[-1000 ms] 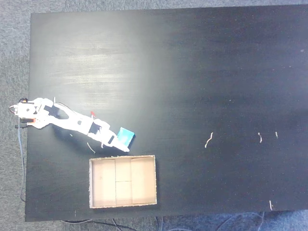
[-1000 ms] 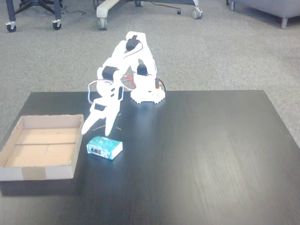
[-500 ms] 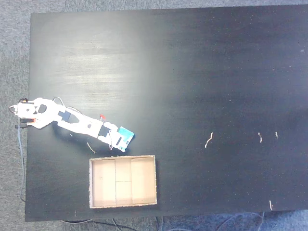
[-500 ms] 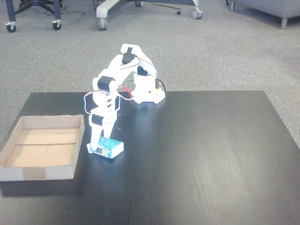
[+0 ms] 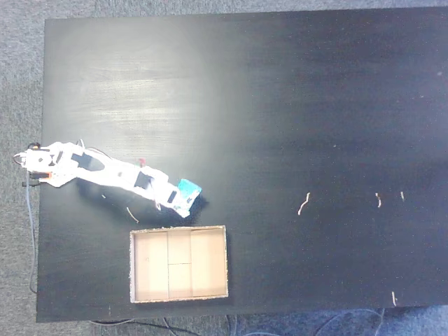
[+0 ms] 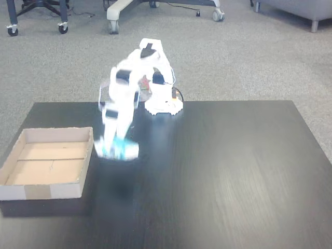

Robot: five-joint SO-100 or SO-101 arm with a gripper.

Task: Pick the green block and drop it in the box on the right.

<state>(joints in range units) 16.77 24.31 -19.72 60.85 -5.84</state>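
The teal-green block [image 5: 189, 187] sits between the fingers of my white gripper [image 5: 183, 202], just above the box's upper edge in the top-down fixed view. In the front fixed view the green block [image 6: 120, 150] and the gripper [image 6: 114, 151] are motion-blurred and appear raised off the black table, beside the box's right wall. The gripper is shut on the block. The tan cardboard box [image 5: 204, 267] is shallow and holds nothing; in the front fixed view the box [image 6: 47, 165] lies at the table's left.
The arm's base [image 5: 38, 165] stands at the table's edge, and a few pale scraps [image 5: 303, 204] lie far across the black table [image 5: 294, 105]. Grey carpet and chair castors [image 6: 62, 27] lie beyond the table.
The open gripper came down over the block, shut on it, and now rises with it. The block has left the tabletop and shifted slightly; the box has not moved.
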